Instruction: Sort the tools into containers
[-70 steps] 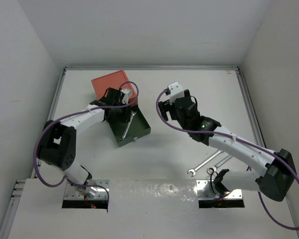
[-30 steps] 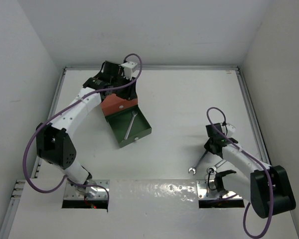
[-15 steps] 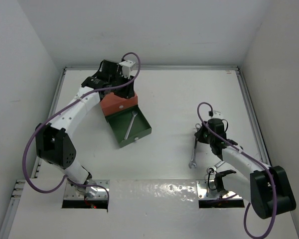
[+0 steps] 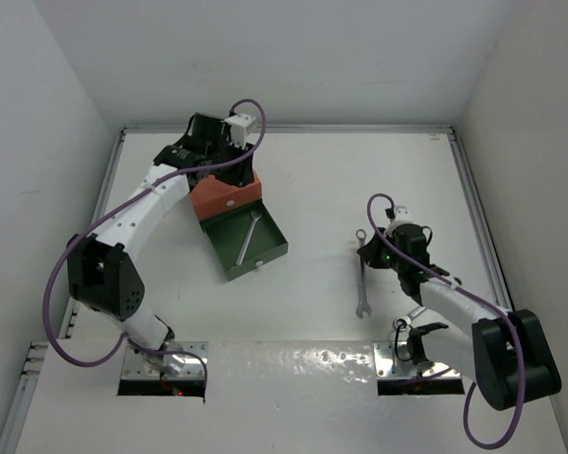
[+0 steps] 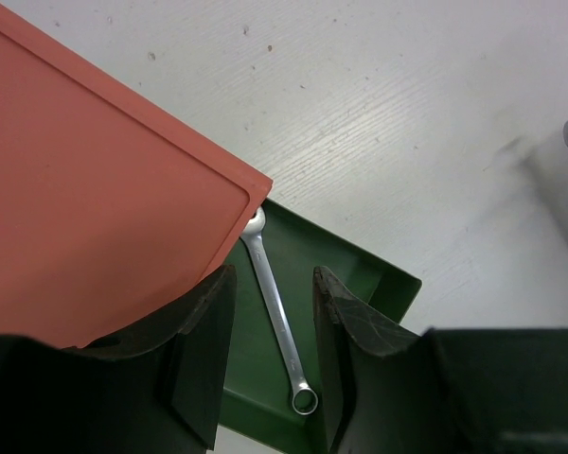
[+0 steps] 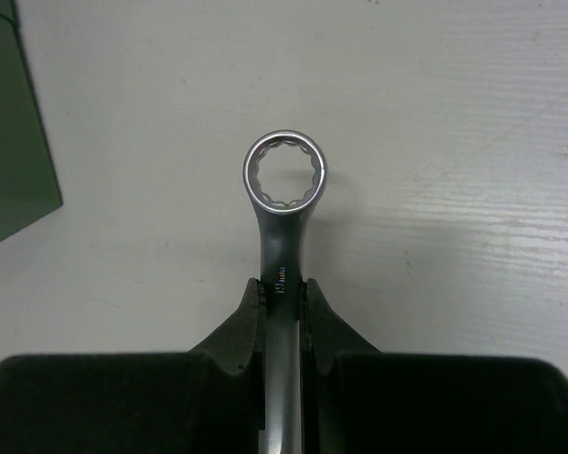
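right gripper (image 6: 282, 288) clamps a polished metal ring-end wrench (image 6: 284, 184); left gripper (image 5: 273, 284) gapes empty above the smooth green drawer (image 5: 369, 270) — grained white table (image 5: 360, 95).

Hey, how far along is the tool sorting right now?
Done: one wrench lies in the open green drawer. In hand: the right gripper is shut on a second wrench, away from the box. To do: putting it in a drawer. The left gripper hangs open over the box.

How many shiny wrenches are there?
3. One wrench lies in the green drawer; another wrench is pinched in the right gripper, and a third lies on the table by the right arm. More may be hidden from view.
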Available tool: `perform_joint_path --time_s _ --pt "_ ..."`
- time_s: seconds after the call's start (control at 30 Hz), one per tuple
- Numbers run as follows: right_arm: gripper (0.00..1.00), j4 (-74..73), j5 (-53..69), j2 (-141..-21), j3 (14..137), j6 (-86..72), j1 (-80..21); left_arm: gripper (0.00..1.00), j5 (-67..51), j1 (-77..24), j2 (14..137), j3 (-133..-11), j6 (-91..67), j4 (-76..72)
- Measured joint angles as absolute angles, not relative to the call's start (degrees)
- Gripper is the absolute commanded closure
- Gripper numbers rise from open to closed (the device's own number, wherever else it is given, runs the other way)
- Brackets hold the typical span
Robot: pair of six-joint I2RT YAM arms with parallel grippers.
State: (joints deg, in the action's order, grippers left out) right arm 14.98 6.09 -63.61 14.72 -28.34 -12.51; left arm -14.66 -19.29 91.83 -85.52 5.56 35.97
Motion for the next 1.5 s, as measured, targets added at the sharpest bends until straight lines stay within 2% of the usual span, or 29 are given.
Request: perform_joint_path --time_s 0.83,1.1,1.37,1.5 --pt "1.0 15.99 14.76 -61.01 23.51 -23.92 -14.28 0.64 -15.16 -19.29 92.9 -86.32 5.78 36.32" --pt "1.0 14.06 15.64 -65.58 40.69 -17.61 -20.58 0.64 -15.11 -17.47 94.13 -90.43 5.54 36.8" --pt "1.0 14.83 18.44 -81.8 59.46 -11.57 -30.7 0.64 -15.59 -6.28 96.44 -95.22 3.11 36.6" --pt "1.0 14.57 19.97 -91.11 68.18 -8.73 -34.24 0.64 -12.91 -4.03 98.1 -95.02 3.25 36.49"
